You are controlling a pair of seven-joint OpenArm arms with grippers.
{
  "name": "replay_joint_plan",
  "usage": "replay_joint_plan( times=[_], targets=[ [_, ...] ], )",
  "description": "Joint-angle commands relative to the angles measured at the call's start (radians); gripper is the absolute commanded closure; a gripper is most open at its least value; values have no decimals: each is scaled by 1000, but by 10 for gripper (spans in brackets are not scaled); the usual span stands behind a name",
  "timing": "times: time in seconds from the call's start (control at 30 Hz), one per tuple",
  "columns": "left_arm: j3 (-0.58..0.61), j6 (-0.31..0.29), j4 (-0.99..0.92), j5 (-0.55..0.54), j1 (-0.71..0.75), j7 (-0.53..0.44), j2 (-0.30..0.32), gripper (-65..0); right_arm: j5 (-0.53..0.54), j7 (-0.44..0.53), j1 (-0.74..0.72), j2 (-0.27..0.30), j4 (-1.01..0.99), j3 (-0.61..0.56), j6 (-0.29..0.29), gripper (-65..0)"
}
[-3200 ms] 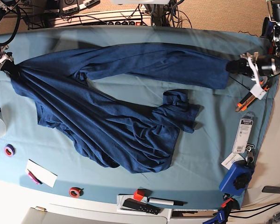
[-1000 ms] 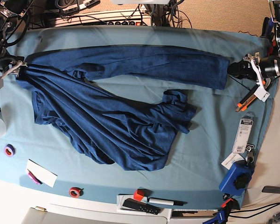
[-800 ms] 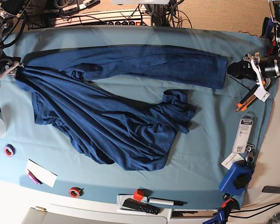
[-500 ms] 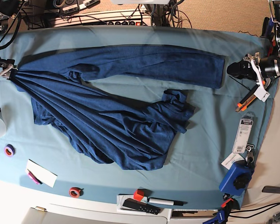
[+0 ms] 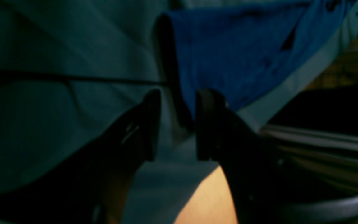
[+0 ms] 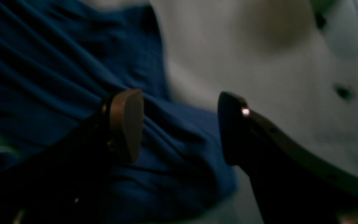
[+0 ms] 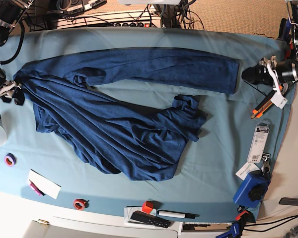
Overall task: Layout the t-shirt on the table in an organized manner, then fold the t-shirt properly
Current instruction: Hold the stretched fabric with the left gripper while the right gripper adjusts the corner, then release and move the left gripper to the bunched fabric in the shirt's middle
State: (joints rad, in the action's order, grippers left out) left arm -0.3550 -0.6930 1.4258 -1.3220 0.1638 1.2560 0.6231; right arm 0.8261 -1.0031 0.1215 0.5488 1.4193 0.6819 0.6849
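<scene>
From above, the t-shirt [image 7: 119, 119] sprawled rumpled across the table [image 7: 223, 163], one sleeve stretched along the far edge. My wrist views showed my fingers: my right gripper [image 6: 179, 127] gaped wide over folds, holding nothing; my left gripper [image 5: 174, 124] stood parted, empty, just short of the sleeve end. Clutter lined the near edge.

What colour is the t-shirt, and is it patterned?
Plain dark navy blue t-shirt, no pattern; the base view shows it best.
</scene>
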Motion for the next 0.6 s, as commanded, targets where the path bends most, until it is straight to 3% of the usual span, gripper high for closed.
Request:
replay_joint_plan(
  times=[0.0, 0.17, 0.4, 0.57],
  targets=[
    [-8, -5, 13, -25, -16, -42, 16, -201, 67, 3, -19, 27, 14, 7, 13, -371],
    [-8, -5, 14, -23, -127, -68, -33, -201, 232, -87, -47, -27, 14, 6, 13, -371],
    [-2, -5, 14, 148, -312, -150, -145, -200, 235, -157, -46, -153, 14, 6, 13, -371],
    [137, 6, 13, 308, -381, -270, -182, -200, 231, -170, -46, -192, 14, 4, 13, -371]
  ],
)
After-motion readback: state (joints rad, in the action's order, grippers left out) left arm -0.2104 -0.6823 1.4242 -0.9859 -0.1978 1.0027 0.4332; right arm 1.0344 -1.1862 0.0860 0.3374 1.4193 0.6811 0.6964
